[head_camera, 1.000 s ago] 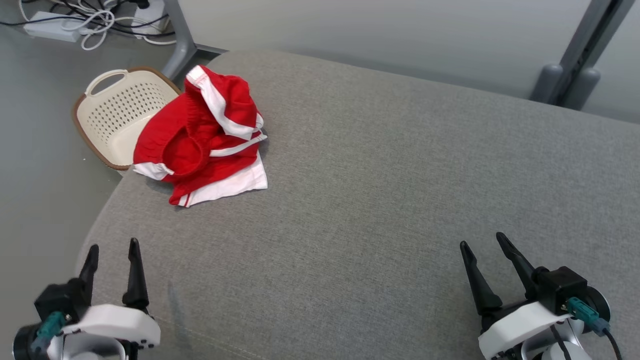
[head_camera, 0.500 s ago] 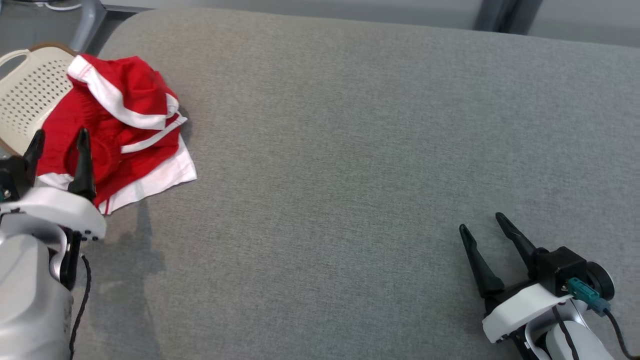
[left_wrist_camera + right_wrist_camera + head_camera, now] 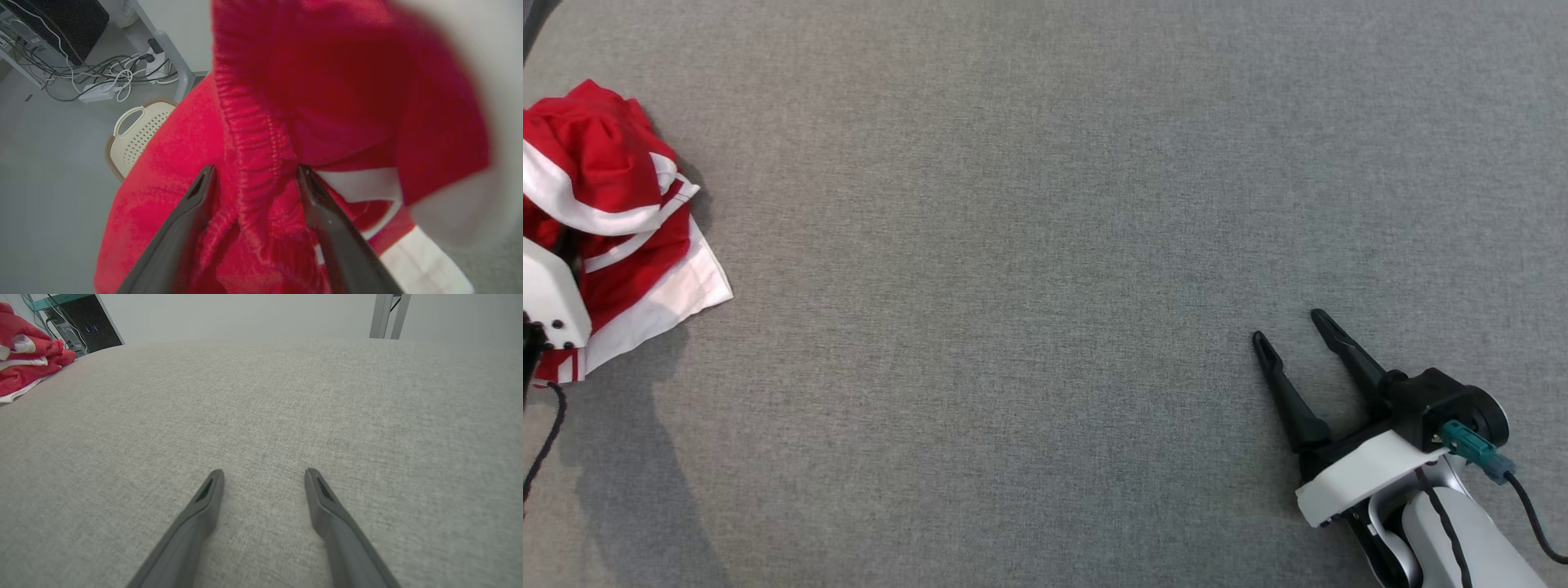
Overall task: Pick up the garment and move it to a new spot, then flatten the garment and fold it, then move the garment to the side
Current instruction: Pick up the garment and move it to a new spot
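Now press left end effector, spread wide astride the gathered waistband of the red garment heaped at far left, deeper before pinching, leaving right end effector wide and empty at near right.

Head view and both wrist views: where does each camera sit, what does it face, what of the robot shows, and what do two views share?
Head view: on the head, looking down at cushion and garment; right jaws open, left arm's casing at the edge.
Left wrist view: on that wrist, close on the garment; left jaws open astride its waistband.
Right wrist view: on that wrist, low across the cushion; fingers apart.
Shared: head and right wrist views both show cushion and garment.
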`<state>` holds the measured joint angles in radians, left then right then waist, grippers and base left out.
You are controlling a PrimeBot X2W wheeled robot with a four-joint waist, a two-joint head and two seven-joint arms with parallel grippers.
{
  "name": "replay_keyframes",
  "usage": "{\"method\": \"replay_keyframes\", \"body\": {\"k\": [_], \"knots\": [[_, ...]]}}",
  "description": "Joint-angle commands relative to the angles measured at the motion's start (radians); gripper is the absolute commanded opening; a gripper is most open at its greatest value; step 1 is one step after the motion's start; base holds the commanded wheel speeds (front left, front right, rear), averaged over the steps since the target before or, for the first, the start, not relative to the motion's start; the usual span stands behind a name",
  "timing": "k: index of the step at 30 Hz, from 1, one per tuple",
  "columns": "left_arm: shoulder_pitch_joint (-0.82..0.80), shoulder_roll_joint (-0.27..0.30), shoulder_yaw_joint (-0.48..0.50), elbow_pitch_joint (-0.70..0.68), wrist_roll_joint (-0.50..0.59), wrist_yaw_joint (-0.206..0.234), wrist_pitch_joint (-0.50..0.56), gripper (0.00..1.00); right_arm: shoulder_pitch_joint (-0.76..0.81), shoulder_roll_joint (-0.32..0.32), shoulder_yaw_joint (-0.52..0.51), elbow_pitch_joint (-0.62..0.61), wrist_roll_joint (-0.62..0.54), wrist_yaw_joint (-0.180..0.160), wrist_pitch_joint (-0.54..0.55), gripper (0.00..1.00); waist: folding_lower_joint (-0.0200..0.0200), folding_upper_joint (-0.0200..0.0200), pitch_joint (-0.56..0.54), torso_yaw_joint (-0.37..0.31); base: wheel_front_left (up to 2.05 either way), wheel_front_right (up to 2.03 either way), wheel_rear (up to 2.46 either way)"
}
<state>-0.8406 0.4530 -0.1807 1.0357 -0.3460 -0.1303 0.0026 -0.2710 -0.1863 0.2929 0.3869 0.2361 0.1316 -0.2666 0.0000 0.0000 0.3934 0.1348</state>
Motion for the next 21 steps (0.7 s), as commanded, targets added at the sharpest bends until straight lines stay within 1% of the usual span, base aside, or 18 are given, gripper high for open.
{"method": "replay_keyframes", "body": {"k": [1, 3, 4, 8, 9, 10, 12, 14, 21], "knots": [[-0.026, 0.021, -0.001, 0.018, -0.002, 0.000, 0.007, 1.00, 0.008, -0.018, -0.007, 0.035, 0.005, -0.002, 0.005, 1.00, 0.0000, 0.0000, 0.022, -0.020, 0.00, 0.00, 0.00], [-0.041, 0.027, -0.002, 0.057, -0.006, 0.000, 0.034, 1.00, 0.002, -0.019, -0.005, 0.043, 0.009, -0.003, 0.006, 1.00, 0.0000, 0.0000, 0.033, -0.030, 0.00, 0.00, 0.00], [-0.049, 0.025, 0.006, 0.075, -0.016, 0.011, 0.041, 1.00, -0.001, -0.019, -0.006, 0.047, 0.013, -0.004, 0.007, 1.00, 0.0000, 0.0000, 0.037, -0.034, 0.00, 0.00, 0.00], [-0.064, 0.014, 0.011, 0.125, -0.030, 0.016, 0.060, 1.00, -0.002, -0.020, -0.002, 0.060, 0.019, -0.005, 0.010, 1.00, 0.0000, 0.0000, 0.046, -0.047, 0.00, 0.00, 0.00], [-0.064, 0.012, 0.010, 0.135, -0.034, 0.016, 0.064, 0.12, 0.000, -0.018, -0.002, 0.061, 0.018, -0.005, 0.010, 1.00, 0.0000, 0.0000, 0.047, -0.048, 0.00, 0.00, 0.00], [-0.066, 0.008, 0.013, 0.142, -0.039, 0.018, 0.062, 0.00, -0.001, -0.016, -0.003, 0.063, 0.018, -0.005, 0.010, 1.00, 0.0000, 0.0000, 0.048, -0.050, 0.00, 0.00, 0.00], [-0.068, 0.008, 0.008, 0.151, -0.034, 0.024, 0.048, 0.00, -0.002, -0.017, -0.001, 0.067, 0.022, -0.005, 0.011, 1.00, 0.0000, 0.0000, 0.045, -0.052, 0.00, 0.00, 0.00], [-0.084, 0.021, 0.002, 0.148, -0.026, 0.037, 0.010, 0.00, 0.002, -0.015, -0.006, 0.068, 0.026, -0.005, 0.010, 1.00, 0.0000, 0.0000, 0.031, -0.052, 0.00, 0.00, 0.00], [-0.146, 0.041, -0.042, 0.100, 0.018, 0.033, -0.086, 0.00, 0.021, 0.019, 0.005, 0.064, 0.039, -0.002, 0.007, 1.00, 0.0000, 0.0000, -0.030, -0.046, 0.00, 0.00, 0.00]]}}
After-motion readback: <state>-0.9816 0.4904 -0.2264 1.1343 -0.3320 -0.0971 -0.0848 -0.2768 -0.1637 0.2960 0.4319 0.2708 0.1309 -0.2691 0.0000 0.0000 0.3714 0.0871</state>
